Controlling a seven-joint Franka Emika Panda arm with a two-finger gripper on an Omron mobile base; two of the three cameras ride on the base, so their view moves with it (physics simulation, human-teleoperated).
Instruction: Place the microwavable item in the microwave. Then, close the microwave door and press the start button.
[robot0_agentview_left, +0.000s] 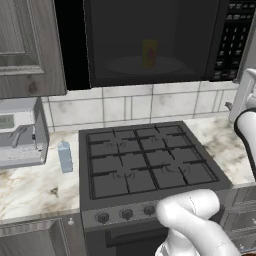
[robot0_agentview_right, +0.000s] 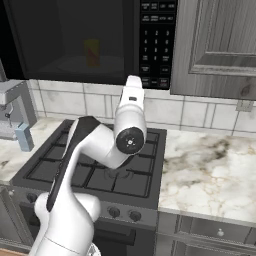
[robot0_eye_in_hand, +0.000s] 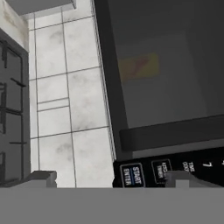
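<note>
Yellow cup (robot0_agentview_left: 149, 53) sits behind the closed microwave door (robot0_agentview_left: 150, 40), upper centre.
Gripper (robot0_eye_in_hand: 111, 178), jaws apart and empty, faces the start button (robot0_eye_in_hand: 131, 175) to press it.

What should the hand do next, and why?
Probably ease forward onto the start button. The cup sits inside the microwave behind the closed door, and the open hand already hovers just short of the keypad.
</note>
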